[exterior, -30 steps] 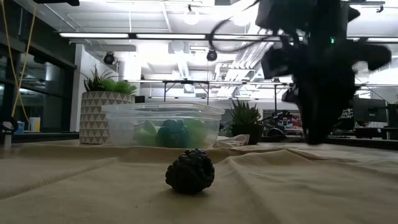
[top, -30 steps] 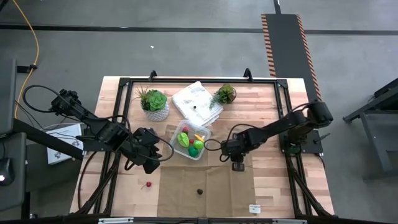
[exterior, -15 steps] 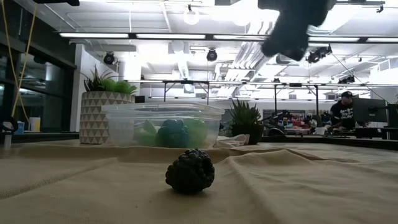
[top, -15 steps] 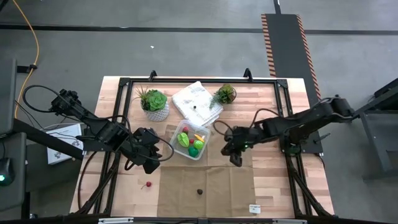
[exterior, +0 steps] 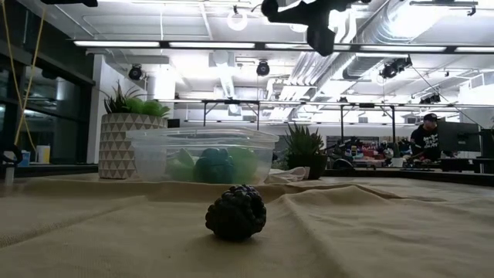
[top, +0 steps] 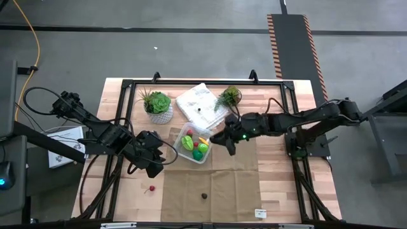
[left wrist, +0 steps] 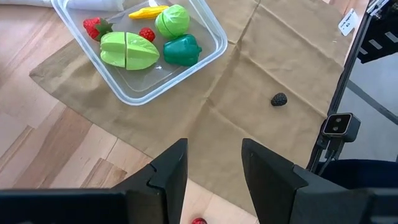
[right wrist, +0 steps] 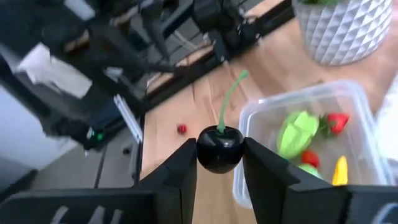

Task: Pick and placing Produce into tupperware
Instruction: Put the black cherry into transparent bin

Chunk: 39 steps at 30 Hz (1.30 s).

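My right gripper (right wrist: 219, 163) is shut on a dark cherry (right wrist: 219, 149) with a green stem. In the high view it hangs (top: 227, 144) just right of the clear tupperware (top: 196, 142). The tupperware (left wrist: 214, 38) holds green pieces, a red strawberry and a yellow piece. A dark bumpy berry (top: 204, 196) (exterior: 236, 212) lies on the brown cloth. A small red fruit (top: 151, 189) rests on the bare wood. My left gripper (left wrist: 214, 168) is open and hovers (top: 152, 164) left of the tupperware. My right gripper pinches the cherry's round body (right wrist: 205, 152) between its two fingers, one on either side. The green stem (right wrist: 229, 99) sticks out past the fingertips. The cherry is lifted clear of the table, beside the tupperware's right edge.
Two potted plants (top: 158, 106) (top: 229, 97) and a white wrinkled bag (top: 201, 105) stand along the far side. A brown cloth (top: 210, 184) covers the near middle of the table. A black frame (top: 127, 86) runs around the table edge.
My right gripper has risen from low over the cloth, right of the tupperware. It has moved toward the table's left and far side and now hangs beside the tupperware's right edge. In the low view it has gone up out of the middle of the picture.
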Available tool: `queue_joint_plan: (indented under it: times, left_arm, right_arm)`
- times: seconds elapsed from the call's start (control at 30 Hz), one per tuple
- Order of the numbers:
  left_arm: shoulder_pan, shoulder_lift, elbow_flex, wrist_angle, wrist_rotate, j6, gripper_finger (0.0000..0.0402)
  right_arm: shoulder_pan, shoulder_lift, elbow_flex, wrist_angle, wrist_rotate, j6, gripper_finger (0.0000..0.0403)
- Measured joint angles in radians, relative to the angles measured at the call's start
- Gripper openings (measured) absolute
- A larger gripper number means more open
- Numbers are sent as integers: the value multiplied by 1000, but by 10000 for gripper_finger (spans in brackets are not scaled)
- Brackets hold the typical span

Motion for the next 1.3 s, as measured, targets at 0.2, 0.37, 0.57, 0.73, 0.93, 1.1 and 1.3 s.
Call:
queue_joint_plan:
  times: [0.2,0.37,0.57,0.73,0.93,1.1,1.3]
  left_arm:
    - [0,0,0,0,2,0,140]
    - [0,0,0,-1,37,29,140]
    - [0,0,0,-3,56,53,140]
    - [0,0,0,-3,74,54,140]
    - [0,0,0,-5,131,86,140]
    - [0,0,0,-6,197,124,140]
    - [-1,0,0,-6,324,180,140]
  right_arm:
    - [-48,1,13,53,12,-41,99]
    - [-63,49,155,-124,68,-137,99]
    - [-107,183,362,-411,64,-184,99]
    - [-130,288,518,-530,37,-203,99]
    - [-137,443,708,-725,29,-259,99]
    - [-136,540,777,-771,4,-268,99]
    - [-139,610,779,-802,-44,-251,99]
